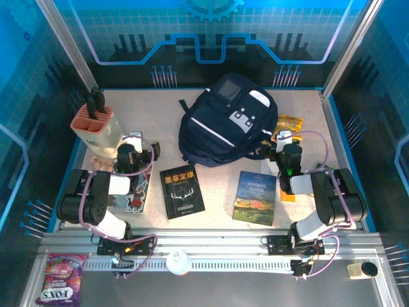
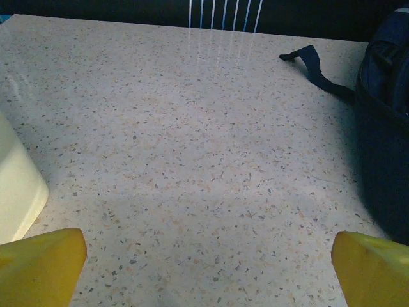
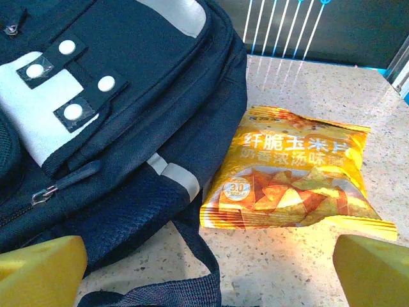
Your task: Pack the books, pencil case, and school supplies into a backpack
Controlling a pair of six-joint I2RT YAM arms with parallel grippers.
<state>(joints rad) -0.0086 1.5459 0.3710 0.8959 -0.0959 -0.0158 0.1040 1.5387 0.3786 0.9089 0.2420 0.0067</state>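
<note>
Navy backpack: lying at the back centre of the table. The top external view is showing its whole outline; the right wrist view is showing its white snaps and zip pull close up.
Books: black book and "Animal Farm" book are lying flat and apart in front of the backpack. The cartoon-covered book is lying partly under the left arm.
Left gripper: yellow fingertips are standing wide apart, holding nothing, over bare speckled table.
Right gripper: jaws are standing wide apart, gripping nothing, facing the backpack's side.
Snack bag: lying just beside the backpack.
Knife block: standing back left; the left wrist view is catching its cream base.
</note>
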